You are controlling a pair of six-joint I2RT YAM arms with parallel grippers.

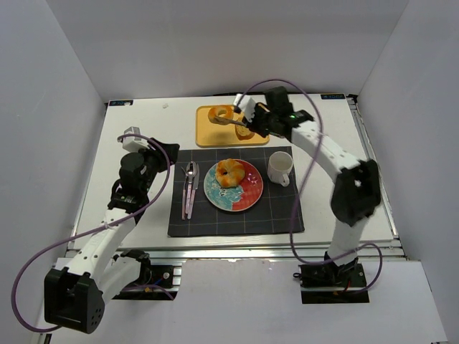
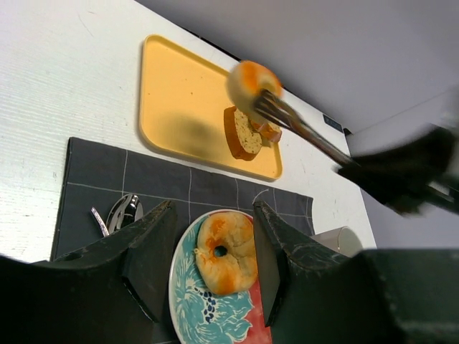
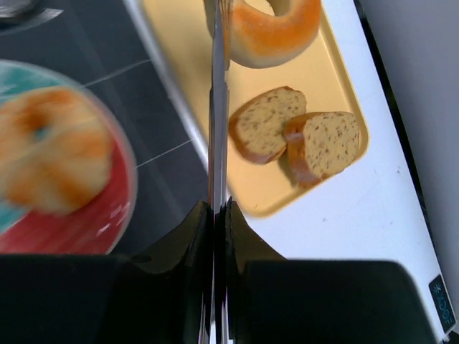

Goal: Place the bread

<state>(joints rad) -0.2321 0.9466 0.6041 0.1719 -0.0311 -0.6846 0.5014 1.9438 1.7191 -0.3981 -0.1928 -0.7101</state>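
The right gripper (image 3: 215,208) is squeezing shut on thin metal tongs (image 3: 217,107). The tongs are pinching the ring roll (image 3: 276,29) by its edge, up in the air over the yellow tray (image 1: 215,137). The other bread, the striped bun (image 1: 229,173), is sitting on the plate (image 1: 252,192). The left gripper (image 1: 169,153) is hanging half open with nothing in it, near the left corner of the dark mat (image 1: 237,218). The tongs are only holding a little bit of the roll, so I think it could be slipping out if the arm is swinging fast. It could also be bumping the two brown slices (image 3: 297,132) or catching the tray's raised rim. The bun is filling much of the plate, so the roll might be tumbling off. The cup (image 1: 280,168) is standing just right of the plate and the spoon and fork (image 1: 189,188) are lying just left, so the open way in is from the tray side.
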